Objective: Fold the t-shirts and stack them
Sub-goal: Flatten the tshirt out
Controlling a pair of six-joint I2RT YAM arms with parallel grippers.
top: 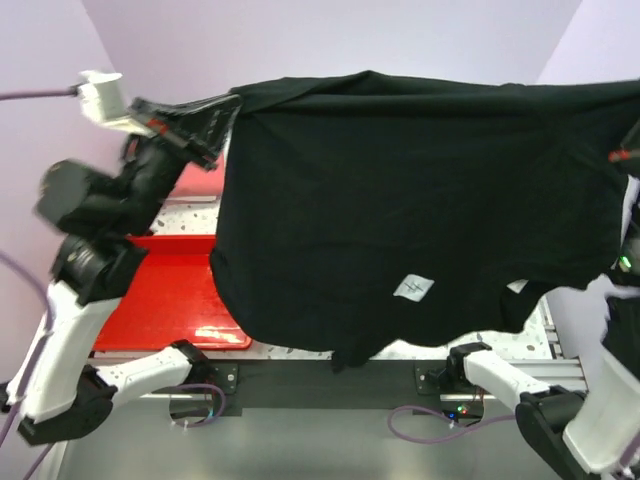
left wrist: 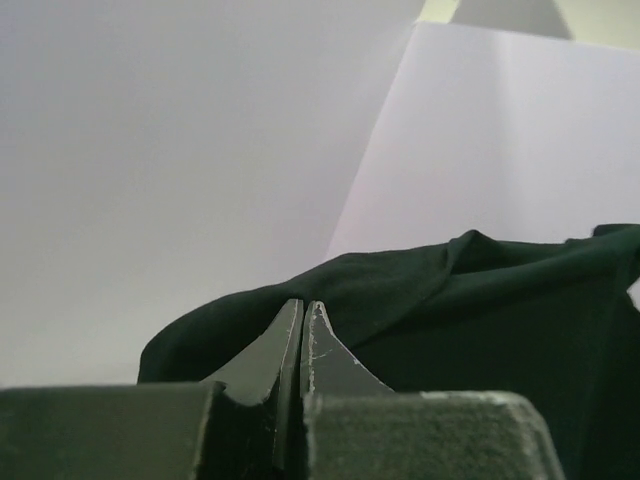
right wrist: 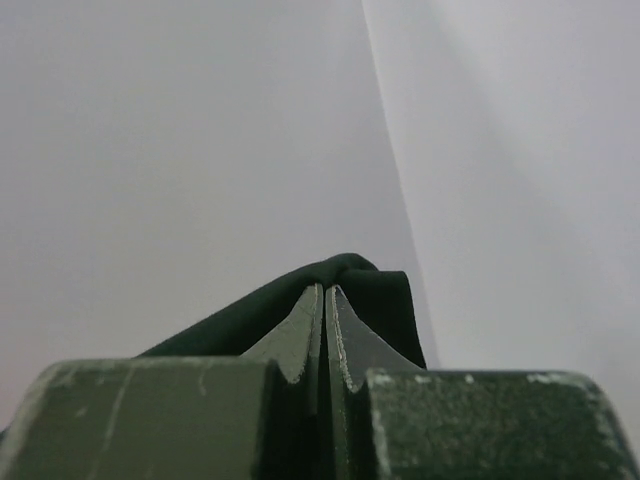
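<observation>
Found the left claw clenched, jaws pressed together on a fold of the plain black short-sleeved cloth t-shirt at one top corner. Found the right claw likewise clenched on a bunched ridge of the same cloth at the other top corner.

Saw the shirt stretched between the two and held up in the air, its long axis running left to right along the top edge. Saw its body hanging down from both claws toward the speckled white surface. Noted the small white square label low on the hanging panel, and the bottom hem sagging unevenly.

Placed the shirt above and to the right of the flat red plastic tray, its lower left corner overlapping the tray's right end in the overhead view. Could not tell whether touching. Saw only part of the salmon-pink shirt, the rest possibly hidden behind the black cloth.

Judged neither arm nearer, each holding its own corner. Judged the coming lay-down to need room right of the tray, mostly screened by the cloth. Noted lilac walls close behind the tray and to either side, so little spare swing outward.
</observation>
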